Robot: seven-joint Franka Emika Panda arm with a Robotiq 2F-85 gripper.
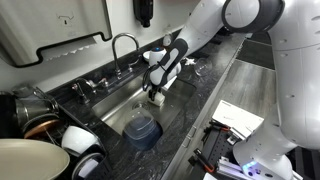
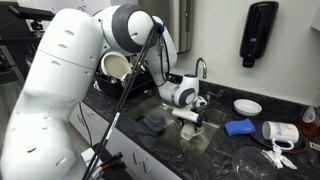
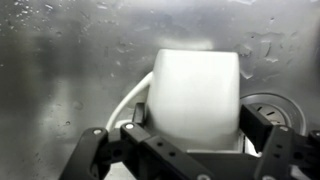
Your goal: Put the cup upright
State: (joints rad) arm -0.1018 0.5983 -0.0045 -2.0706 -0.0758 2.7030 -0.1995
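Down in the sink [image 1: 113, 110], the gripper [image 1: 157, 95] only partly hides the cup [image 3: 197, 90] in both exterior views. The wrist view shows it most plainly: cream-white, clamped between both fingers [image 3: 260, 128] beside the drain [image 3: 272, 104], its lower edge cut off.

In an exterior view, the white arm [image 1: 215, 25] reaches down from the upper right into a steel sink [image 1: 118, 108] set in a dark speckled counter [image 1: 215, 88]. The gripper [image 1: 156, 95] points downward near the back of the basin, its fingers down either side of the cup [image 1: 158, 100], a small cream-white thing low over the sink floor. Nearer the camera in the same basin sits a dark blue-grey bowl [image 1: 142, 130], apart from the cup. A curved faucet [image 1: 124, 45] stands behind the sink. Stacked dishes crowd the lower left, among them a large pale bowl [image 1: 22, 160]. White papers [image 1: 238, 118] lie beside the counter at right.
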